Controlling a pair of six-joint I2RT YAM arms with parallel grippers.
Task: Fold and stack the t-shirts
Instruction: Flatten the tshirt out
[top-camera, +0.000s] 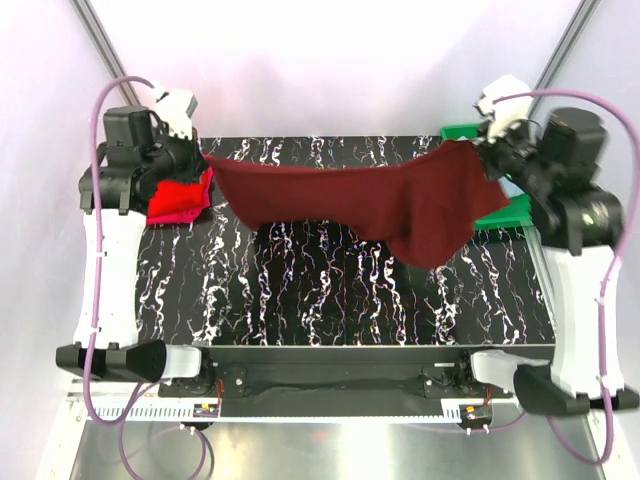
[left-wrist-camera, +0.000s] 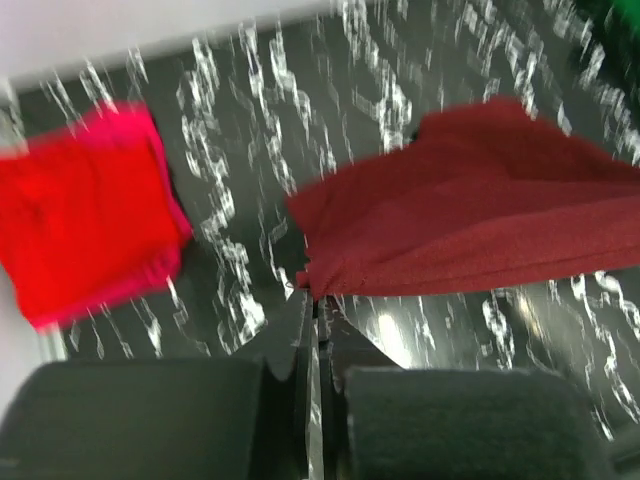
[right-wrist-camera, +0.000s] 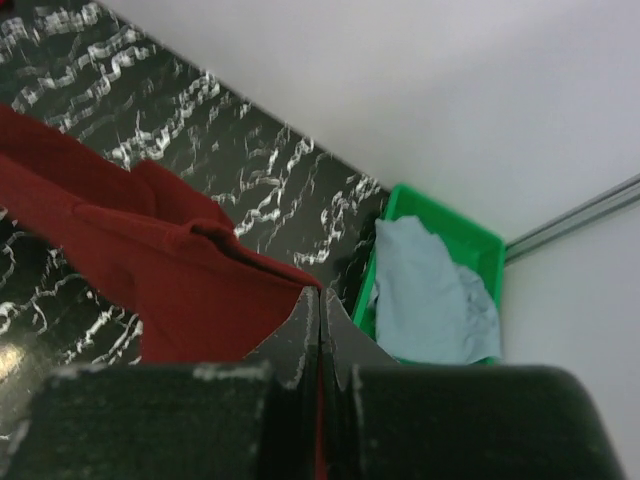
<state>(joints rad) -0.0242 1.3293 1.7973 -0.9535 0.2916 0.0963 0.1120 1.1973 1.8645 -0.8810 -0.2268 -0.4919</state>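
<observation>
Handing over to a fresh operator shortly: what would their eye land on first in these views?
The dark maroon t-shirt, stretched wide over the far part of the table between the left gripper and the right gripper, both shut on its ends. Next, the folded bright red t-shirt at the table's far left corner, and the grey-blue t-shirt crumpled in the green tray at the far right.

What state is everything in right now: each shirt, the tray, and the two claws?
left gripper: shut on the dark maroon t-shirt.
right gripper: shut on the dark maroon t-shirt.
dark maroon t-shirt: unfolded, stretched between both grippers, sagging.
red t-shirt: folded, lying at the table's far left.
pink t-shirt: folded under the red t-shirt, only edges showing.
grey-blue t-shirt: crumpled, in the green tray.
</observation>
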